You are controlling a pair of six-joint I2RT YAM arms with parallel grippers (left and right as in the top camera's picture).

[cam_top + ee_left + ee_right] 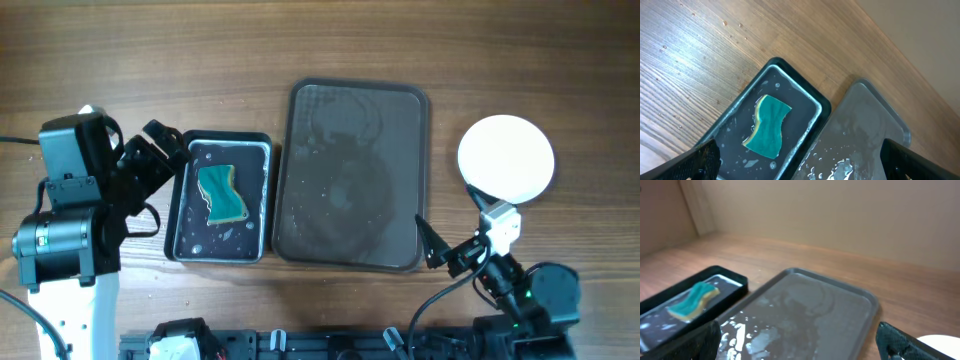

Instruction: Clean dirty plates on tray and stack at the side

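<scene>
Both spread apart, empty: left hand (168, 148) by the tub (228, 137) holding the sponge (222, 193), right hand (425, 242) at the wet tray (350, 200) corner, plate (506, 157) beside the tray

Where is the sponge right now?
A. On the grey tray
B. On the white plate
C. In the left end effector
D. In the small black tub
D: the sponge lies flat in the water of the black tub, which sits left of the grey tray, and neither end effector touches it.
</scene>
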